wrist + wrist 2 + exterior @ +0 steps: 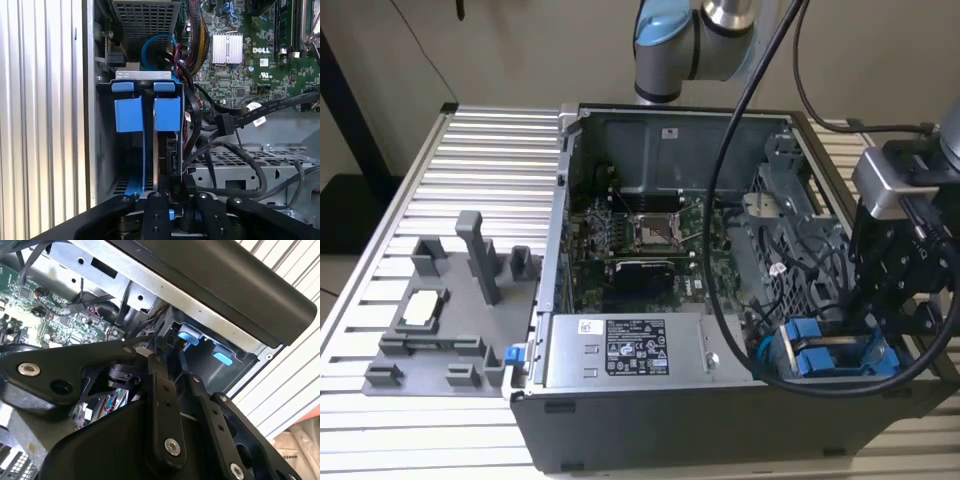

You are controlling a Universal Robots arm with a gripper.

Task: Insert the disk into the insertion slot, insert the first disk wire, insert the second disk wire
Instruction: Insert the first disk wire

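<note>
Disk [167, 114], a stiff, blue-framed silver-grey drive, probably heavy and best gripped by its edges, sits in the dark grey perforated insertion slot [106, 150], with the black gripper [176, 196] just beside that slot, its grasp impossible to tell.

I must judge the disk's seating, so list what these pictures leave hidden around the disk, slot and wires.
1. How deep the disk sits in the insertion slot: first wrist view, the end effector covers the lower end.
2. Whether wires are plugged: first wrist view, black cables bunch beside the disk.
3. The insertion slot's inside: exterior view, the end effector and a looping black cable cross it.
</note>
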